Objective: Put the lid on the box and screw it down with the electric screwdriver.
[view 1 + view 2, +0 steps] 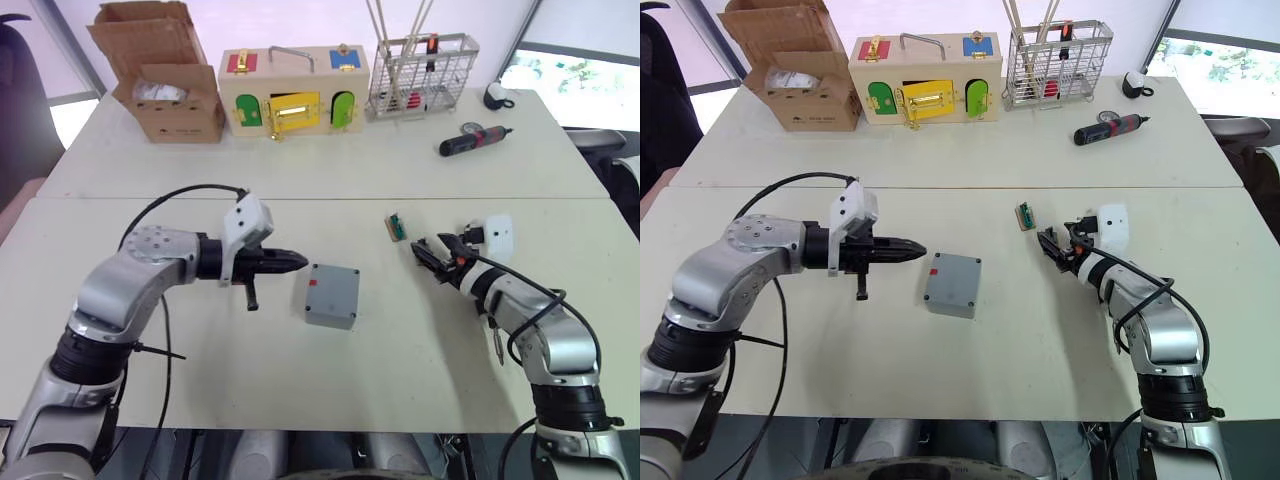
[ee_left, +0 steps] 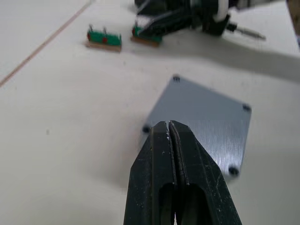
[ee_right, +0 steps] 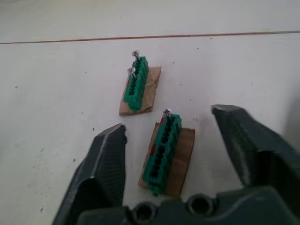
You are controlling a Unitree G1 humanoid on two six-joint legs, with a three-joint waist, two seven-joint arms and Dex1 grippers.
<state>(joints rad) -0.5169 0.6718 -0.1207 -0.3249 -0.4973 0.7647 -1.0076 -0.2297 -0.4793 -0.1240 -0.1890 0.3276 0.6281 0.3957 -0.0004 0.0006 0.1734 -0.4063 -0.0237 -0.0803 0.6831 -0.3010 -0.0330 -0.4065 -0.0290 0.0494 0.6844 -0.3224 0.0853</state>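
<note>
Lid (image 1: 333,293) already sits on the box (image 1: 330,318), a small grey square enclosure lying near the middle of the worktop's (image 1: 300,380) near half, slightly turned. The lid is flat brushed grey with a dark screw hole at each corner, and a small red mark shows near one edge. The electric screwdriver (image 1: 476,142) lies on its side well apart, toward the far right part of the worktop, dark with a red band and its thin bit pointing to the right edge.

The left gripper (image 1: 295,262) is level with the worktop, just beside the box's left edge, its two black fingers (image 2: 174,154) pressed together with nothing between them. The right gripper (image 3: 173,150) is spread wide over a green terminal block (image 3: 162,153) on a brown cardboard pad, straddling it; whether the fingers touch it I cannot tell. A second green block (image 3: 137,85) on its own pad lies just beyond, with screws standing on top.

Along the far edge stand an open cardboard box (image 1: 160,75) at the left, a wooden box (image 1: 293,90) with coloured doors in the middle, and a wire basket (image 1: 422,75) at the right. A small white object (image 1: 497,95) lies near the far right corner. Nothing lies between the grey box and the left gripper.
</note>
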